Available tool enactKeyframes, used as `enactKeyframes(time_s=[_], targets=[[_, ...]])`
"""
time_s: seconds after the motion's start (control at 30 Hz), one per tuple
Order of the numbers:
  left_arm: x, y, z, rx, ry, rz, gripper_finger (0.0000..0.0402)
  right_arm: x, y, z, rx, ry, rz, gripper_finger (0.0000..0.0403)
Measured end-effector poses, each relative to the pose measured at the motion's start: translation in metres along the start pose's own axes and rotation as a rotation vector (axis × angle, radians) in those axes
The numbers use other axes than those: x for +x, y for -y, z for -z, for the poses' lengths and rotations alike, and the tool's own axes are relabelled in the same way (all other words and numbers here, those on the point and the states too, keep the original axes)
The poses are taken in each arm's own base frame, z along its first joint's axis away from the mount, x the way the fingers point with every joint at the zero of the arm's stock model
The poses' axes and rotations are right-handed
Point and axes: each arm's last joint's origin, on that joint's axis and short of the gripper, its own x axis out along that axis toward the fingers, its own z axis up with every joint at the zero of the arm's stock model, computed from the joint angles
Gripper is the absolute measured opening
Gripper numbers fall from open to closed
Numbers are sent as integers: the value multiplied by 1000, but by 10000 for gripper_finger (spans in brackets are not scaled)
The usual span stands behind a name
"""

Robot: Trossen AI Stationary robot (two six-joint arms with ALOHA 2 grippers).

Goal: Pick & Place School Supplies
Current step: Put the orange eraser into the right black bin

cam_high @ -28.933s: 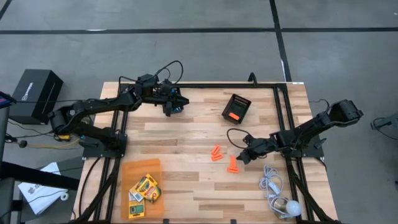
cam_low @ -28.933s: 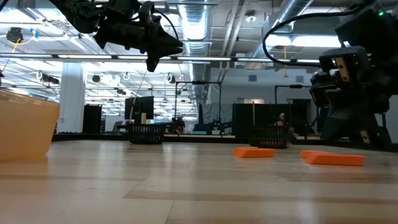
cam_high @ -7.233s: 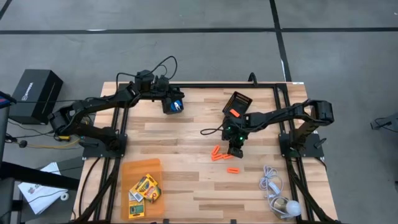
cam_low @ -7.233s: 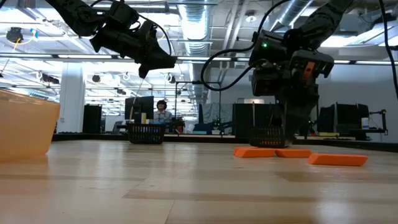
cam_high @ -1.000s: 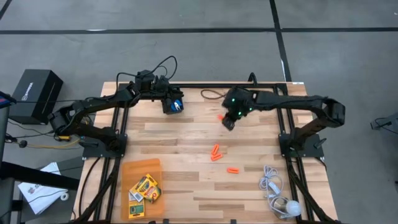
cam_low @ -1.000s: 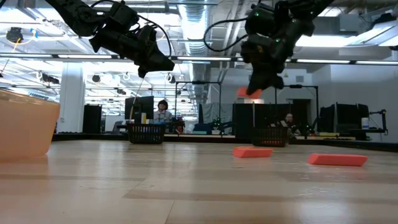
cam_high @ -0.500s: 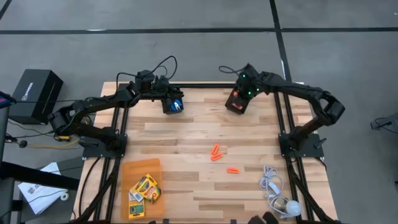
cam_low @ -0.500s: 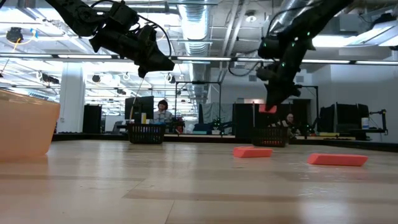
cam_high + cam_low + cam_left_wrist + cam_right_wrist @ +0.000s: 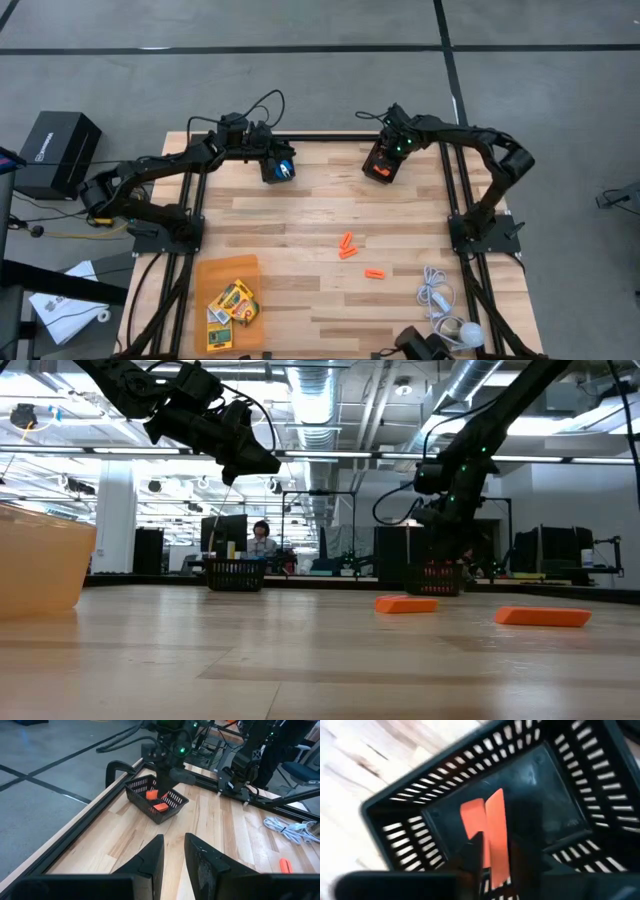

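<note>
Wooden planks make up the surface (image 9: 300, 215). At its near left an orange tray (image 9: 225, 270) holds the crayon boxes (image 9: 232, 303). Over the far left edge, the left claw (image 9: 281, 170) hangs with fingers slightly parted, empty. Three orange pieces (image 9: 347, 246) lie mid-surface. At far right, the right claw (image 9: 385, 160) hovers over the black mesh bin (image 9: 383, 176), fingers slightly apart around an orange piece (image 9: 495, 837); whether it grips I cannot tell.

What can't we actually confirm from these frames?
- Right gripper: high view, its own wrist covers the fingers; right wrist view too blurred to tell whether it has let go of the orange piece.
- Count of pieces in the black mesh bin: the arm hides part of its floor.
- Crayon boxes: labels too small, high view.
</note>
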Motion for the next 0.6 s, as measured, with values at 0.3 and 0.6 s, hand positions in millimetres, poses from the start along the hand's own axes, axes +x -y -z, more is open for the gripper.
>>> enactKeyframes(time_s=[0.3,0.6], targets=[[0,0,0,-1,0,-4,72,-9,3,-11,-17,29,-40,234],[5,16,-4,-27,33,91,72,-62,-20,-44,-71,196,-285,178]])
